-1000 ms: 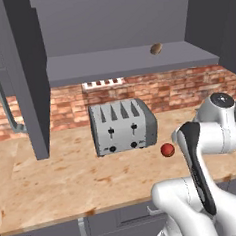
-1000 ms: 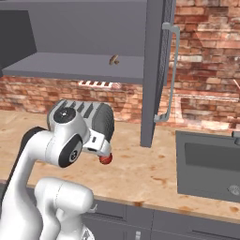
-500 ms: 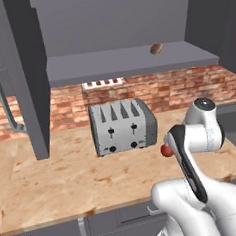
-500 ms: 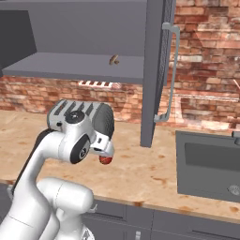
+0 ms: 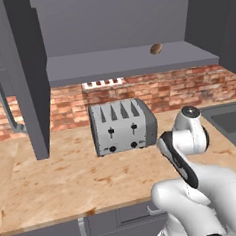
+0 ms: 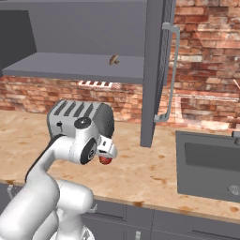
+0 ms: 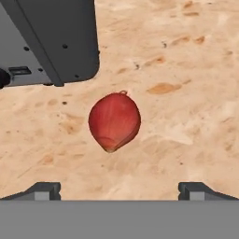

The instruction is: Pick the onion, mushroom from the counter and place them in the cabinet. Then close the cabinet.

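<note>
Onion (image 7: 114, 122) on counter (image 7: 186, 70) | claw (image 7: 119, 190) spread above | mushroom (image 5: 156, 49) seemingly shelved

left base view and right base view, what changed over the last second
The arm swung its hand in over the onion, leftward in the left base view, where it now hides the onion. The pincer stayed open, with nothing taken hold of. The onion still lies on the counter beside the toaster, and the mushroom stays on the cabinet shelf.

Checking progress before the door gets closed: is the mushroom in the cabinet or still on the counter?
In the cabinet: the mushroom sits on its grey shelf, above the toaster.
</note>
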Controlling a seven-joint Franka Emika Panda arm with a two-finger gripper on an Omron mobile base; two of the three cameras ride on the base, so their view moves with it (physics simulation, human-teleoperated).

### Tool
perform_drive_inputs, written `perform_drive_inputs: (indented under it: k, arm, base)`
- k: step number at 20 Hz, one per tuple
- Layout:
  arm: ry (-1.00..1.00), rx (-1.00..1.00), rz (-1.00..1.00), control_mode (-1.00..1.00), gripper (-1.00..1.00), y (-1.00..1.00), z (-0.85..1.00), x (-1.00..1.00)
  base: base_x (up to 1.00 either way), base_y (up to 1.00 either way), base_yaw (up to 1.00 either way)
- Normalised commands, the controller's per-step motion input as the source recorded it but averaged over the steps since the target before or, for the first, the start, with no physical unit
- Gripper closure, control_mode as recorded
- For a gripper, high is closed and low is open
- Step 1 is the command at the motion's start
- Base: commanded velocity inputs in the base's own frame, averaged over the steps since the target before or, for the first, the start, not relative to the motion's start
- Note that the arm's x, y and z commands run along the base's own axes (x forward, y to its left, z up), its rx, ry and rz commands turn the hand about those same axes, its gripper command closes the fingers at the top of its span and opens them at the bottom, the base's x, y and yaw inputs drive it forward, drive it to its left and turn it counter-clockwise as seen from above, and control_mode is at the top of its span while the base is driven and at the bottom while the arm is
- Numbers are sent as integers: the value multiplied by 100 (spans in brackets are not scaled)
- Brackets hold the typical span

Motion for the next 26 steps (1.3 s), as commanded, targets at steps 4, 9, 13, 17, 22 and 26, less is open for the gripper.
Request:
perform_drive_inputs:
  k: [4,9,13,17,22,26]
  arm:
    - [0,0,0,-100,-100,0,-44,45]
    - [1,0,0,-100,-100,0,-36,46]
    - [4,0,0,-100,-100,0,-43,47]
    - [4,0,0,-100,-100,0,-51,27]
    - [2,0,0,-100,100,0,-48,5]
    - [7,0,-1,-100,100,0,-31,0]
  base:
    - [0,0,0]
    - [0,0,0]
    - [0,0,0]
    - [0,0,0]
    - [0,0,0]
    - [0,0,0]
